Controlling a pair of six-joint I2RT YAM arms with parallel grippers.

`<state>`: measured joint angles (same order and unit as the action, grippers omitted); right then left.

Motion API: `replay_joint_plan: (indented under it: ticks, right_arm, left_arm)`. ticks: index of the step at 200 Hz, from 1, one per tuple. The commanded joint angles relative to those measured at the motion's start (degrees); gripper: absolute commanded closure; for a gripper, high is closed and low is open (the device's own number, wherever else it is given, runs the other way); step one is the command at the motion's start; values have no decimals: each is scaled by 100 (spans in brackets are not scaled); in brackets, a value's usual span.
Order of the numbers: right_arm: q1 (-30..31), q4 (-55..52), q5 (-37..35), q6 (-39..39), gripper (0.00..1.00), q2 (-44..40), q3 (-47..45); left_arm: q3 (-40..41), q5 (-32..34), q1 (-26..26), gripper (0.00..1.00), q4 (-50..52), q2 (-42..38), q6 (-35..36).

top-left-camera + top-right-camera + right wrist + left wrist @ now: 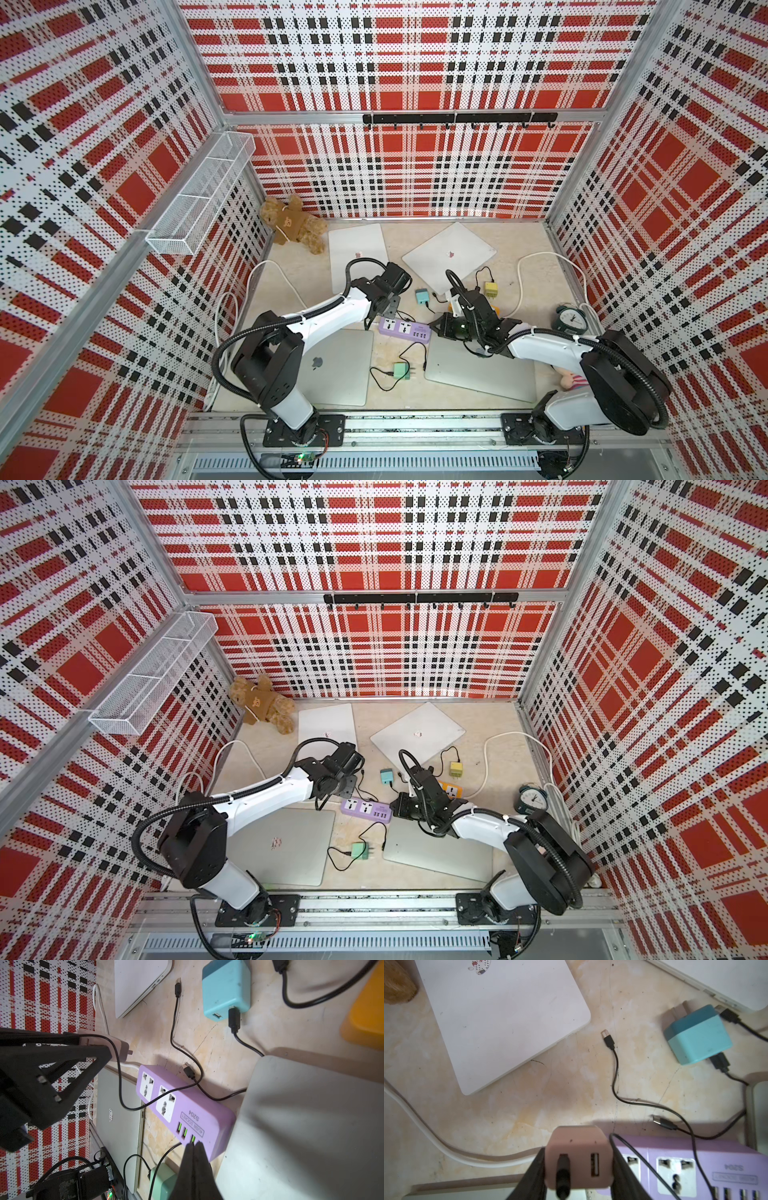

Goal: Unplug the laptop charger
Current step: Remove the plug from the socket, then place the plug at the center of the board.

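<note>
My left gripper (578, 1169) is clamped on the charger (577, 1142), already clear of the strip (187, 1103). My right gripper (194, 1147), jaws together, rests on its end. Only setting down remains, I judge.

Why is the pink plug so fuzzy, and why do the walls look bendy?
Left wrist view: the pink charger sits right at the lens, so it is out of focus, while the blue charger farther off is sharper. Right wrist view: the right gripper is likewise a soft dark shape. Both top views: the wide lens bows the walls and their straight rails.
</note>
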<state>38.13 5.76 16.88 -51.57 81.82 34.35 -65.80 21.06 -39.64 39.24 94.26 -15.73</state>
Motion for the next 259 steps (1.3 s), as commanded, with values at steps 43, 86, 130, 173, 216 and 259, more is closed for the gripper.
replay_joint_plan:
  ticks: [43,86,130,173,216,259]
  right_arm:
    - [-127,-142,-19,172,98,-226,11]
    - [-303,-256,34,259,98,-388,-77]
    - [-397,-305,76,304,98,-449,-101]
    - [-460,-312,120,338,98,-402,-93]
    - [-524,-330,178,391,97,-369,-108]
    - [-598,-441,225,477,97,-310,-27]
  left_arm:
    - [-701,542,115,76,953,828,1089]
    - [-1031,474,315,75,1284,1232,1551]
    - [-1247,452,395,74,1414,1526,1893]
    - [-1556,540,382,73,1550,1851,1976]
    - [-1694,305,388,71,1610,2114,2072]
    - [-1896,434,331,65,1701,2441,2068]
